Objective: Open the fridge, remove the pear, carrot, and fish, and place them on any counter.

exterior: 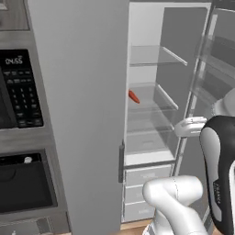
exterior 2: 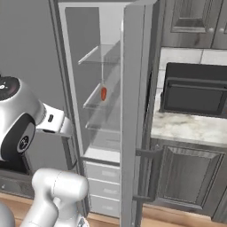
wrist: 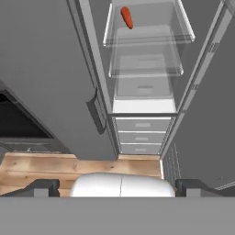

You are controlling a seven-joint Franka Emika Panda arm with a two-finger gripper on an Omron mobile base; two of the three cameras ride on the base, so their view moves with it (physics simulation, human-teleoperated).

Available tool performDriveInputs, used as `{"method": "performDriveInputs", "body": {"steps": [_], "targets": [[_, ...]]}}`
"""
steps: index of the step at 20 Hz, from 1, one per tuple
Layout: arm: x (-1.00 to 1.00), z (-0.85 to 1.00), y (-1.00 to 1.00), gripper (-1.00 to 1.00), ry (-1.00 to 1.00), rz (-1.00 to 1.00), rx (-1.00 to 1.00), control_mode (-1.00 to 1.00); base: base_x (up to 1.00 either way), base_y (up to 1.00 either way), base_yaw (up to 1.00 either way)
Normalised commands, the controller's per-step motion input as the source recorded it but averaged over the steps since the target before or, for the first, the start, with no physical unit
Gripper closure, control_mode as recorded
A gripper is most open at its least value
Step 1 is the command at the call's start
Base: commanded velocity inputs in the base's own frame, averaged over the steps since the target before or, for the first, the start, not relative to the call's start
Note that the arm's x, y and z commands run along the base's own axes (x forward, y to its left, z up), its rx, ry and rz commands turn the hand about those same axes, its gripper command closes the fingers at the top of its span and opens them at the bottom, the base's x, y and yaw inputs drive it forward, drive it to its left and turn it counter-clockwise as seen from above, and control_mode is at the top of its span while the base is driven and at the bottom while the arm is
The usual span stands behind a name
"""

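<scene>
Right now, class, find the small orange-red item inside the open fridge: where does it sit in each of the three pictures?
Left base view: the carrot lies at the left edge of a middle clear shelf, just past the closed door.
Right base view: mid-picture, on the second clear shelf.
Hand view: near the top, on the upper shelf.
Shared landmark: the fridge's white drawers below.

Your fridge [exterior: 82, 114] runs off the top edge in both base views. The small orange-red item [exterior: 133, 96] on the shelf [exterior: 151, 98] is a carrot. In the hand view, the pincer [wrist: 117, 186] fingertips are cut by the bottom band.
</scene>
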Motion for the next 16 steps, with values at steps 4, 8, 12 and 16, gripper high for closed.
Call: {"method": "performDriveInputs", "body": {"steps": [4, 8, 12, 16], "targets": [[0.00, 0.00, 0.00, -1.00, 0.00, 0.00, 0.00, 1.00, 0.00, -0.75, 0.00], [0.00, 0.00, 0.00, -1.00, 0.00, 0.00, 0.00, 1.00, 0.15, -0.14, 0.01], [0.00, 0.00, 0.00, -1.00, 0.00, 0.00, 0.00, 1.00, 0.45, 0.03, 0.00], [0.00, 0.00, 0.00, -1.00, 0.00, 0.00, 0.00, 1.00, 0.70, 0.00, 0.00]]}}
